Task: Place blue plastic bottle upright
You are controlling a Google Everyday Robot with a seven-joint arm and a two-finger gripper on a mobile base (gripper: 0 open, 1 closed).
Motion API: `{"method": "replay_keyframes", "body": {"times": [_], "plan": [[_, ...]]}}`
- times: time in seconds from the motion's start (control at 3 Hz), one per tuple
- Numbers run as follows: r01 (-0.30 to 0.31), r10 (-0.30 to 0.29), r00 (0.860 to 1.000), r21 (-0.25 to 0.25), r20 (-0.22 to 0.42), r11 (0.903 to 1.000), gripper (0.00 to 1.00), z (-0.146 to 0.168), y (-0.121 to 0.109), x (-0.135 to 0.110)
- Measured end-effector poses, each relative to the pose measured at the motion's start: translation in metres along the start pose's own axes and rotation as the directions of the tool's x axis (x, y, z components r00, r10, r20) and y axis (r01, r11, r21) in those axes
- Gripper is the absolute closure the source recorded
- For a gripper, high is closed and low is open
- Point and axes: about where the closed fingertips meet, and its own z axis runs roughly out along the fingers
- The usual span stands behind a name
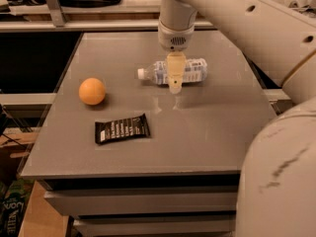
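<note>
Much bare table (207, 132) surrounds the sideways blue plastic bottle (194, 69) beneath the pincer (175, 85); clamped or not, unclear.

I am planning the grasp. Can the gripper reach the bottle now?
Probably yes. The gripper hangs right at the middle of the bottle, which lies on its side. The ball and the dark packet sit well apart to the left, so nothing blocks it.

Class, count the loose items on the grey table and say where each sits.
3. A clear plastic bottle with a blue label lies sideways at the back, under the gripper; an orange ball at the left; a black wrapper near the front. The arm may hide others.
</note>
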Motion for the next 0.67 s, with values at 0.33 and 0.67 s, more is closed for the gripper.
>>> {"method": "replay_keyframes", "body": {"times": [0.33, 0.67], "plan": [[-0.029, 0.029, 1.000, -0.029, -0.002, 0.9992, 0.15, 0.018, -0.003, 0.002], [-0.045, 0.045, 0.999, -0.052, -0.001, 0.9976, 0.35, 0.029, -0.003, 0.004]]}}
